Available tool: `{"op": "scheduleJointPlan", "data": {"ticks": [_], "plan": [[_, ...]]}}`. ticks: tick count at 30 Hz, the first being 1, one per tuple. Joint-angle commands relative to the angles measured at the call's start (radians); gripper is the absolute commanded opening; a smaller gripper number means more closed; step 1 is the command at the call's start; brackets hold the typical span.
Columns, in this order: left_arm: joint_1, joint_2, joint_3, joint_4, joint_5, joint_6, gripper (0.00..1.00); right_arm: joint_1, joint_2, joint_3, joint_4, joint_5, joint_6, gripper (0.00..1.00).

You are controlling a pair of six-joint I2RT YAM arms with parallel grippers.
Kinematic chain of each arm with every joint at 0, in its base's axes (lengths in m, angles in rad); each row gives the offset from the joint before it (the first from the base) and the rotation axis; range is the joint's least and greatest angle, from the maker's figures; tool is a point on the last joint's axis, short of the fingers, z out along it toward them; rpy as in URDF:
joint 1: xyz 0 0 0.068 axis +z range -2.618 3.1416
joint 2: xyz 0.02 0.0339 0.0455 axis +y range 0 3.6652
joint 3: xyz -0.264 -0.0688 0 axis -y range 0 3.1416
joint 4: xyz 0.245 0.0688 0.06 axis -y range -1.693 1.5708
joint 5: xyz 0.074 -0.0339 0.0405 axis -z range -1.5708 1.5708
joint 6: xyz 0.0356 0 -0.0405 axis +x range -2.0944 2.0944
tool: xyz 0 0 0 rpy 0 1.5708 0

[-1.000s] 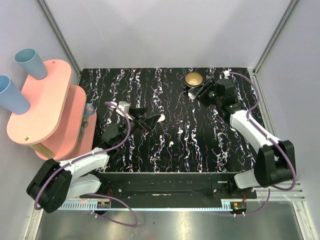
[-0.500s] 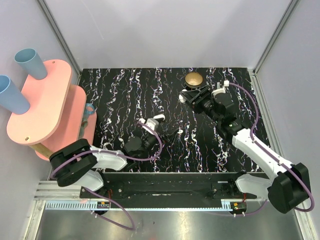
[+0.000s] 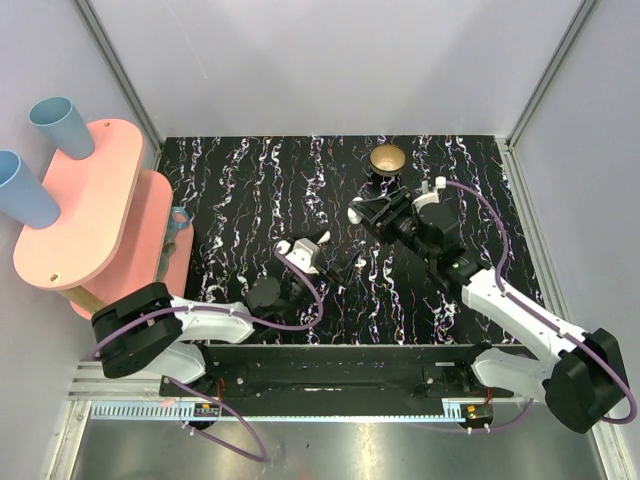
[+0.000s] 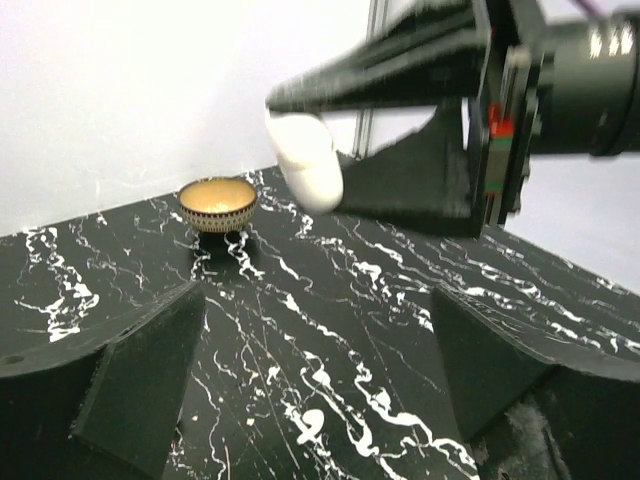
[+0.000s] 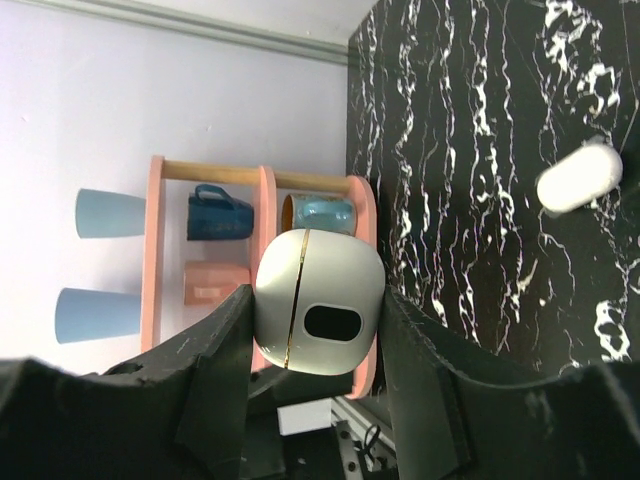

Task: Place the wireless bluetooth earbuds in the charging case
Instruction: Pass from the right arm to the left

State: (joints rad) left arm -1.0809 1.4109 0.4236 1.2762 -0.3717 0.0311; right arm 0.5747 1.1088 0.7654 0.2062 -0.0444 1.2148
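The charging case (image 5: 320, 315), a white rounded pebble with a gold seam and a dark oval window, sits clamped between the fingers of my right gripper (image 5: 318, 300). This gripper (image 3: 362, 213) hangs above the table's middle, and the left wrist view shows the case (image 4: 305, 160) overhead. My left gripper (image 4: 315, 340) is open and high over the table, its fingers wide apart around a tiny glossy white blob (image 4: 311, 421) that looks like an earbud. In the right wrist view a blurred white oval (image 5: 580, 178), possibly an earbud, lies on the black surface. The left gripper (image 3: 338, 262) is near the front centre.
A gold round dish (image 3: 388, 158) on a black base stands at the back, seen too from the left wrist (image 4: 217, 203). A pink shelf (image 3: 90, 215) with blue cups (image 3: 55, 125) fills the left side. The tabletop is black with white veins.
The right gripper carried the case from beside the gold dish down-left toward the table's middle. The left arm swung in from the left to the front centre, staying open.
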Motion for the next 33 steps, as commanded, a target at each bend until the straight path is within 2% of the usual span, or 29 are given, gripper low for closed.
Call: {"op": "scheduleJointPlan", "data": {"ticks": [1, 10, 19, 26, 33], "plan": [[-0.002, -0.053, -0.002, 0.390, 0.011, 0.010, 0.99, 0.034, -0.026, -0.015, 0.059, 0.003, 0.020, 0.18], [-0.002, -0.033, 0.020, 0.388, -0.051, -0.055, 0.98, 0.059, -0.024, -0.018, 0.073, -0.014, 0.028, 0.18], [-0.002, 0.029, 0.119, 0.390, -0.125, -0.074, 0.87, 0.070, -0.018, -0.015, 0.091, -0.034, 0.029, 0.18], [0.012, 0.046, 0.141, 0.390, -0.150, -0.079, 0.80, 0.073, -0.021, -0.018, 0.094, -0.037, 0.029, 0.18], [0.055, 0.057, 0.139, 0.391, -0.153, -0.187, 0.68, 0.073, -0.023, -0.012, 0.104, -0.046, 0.028, 0.17]]}}
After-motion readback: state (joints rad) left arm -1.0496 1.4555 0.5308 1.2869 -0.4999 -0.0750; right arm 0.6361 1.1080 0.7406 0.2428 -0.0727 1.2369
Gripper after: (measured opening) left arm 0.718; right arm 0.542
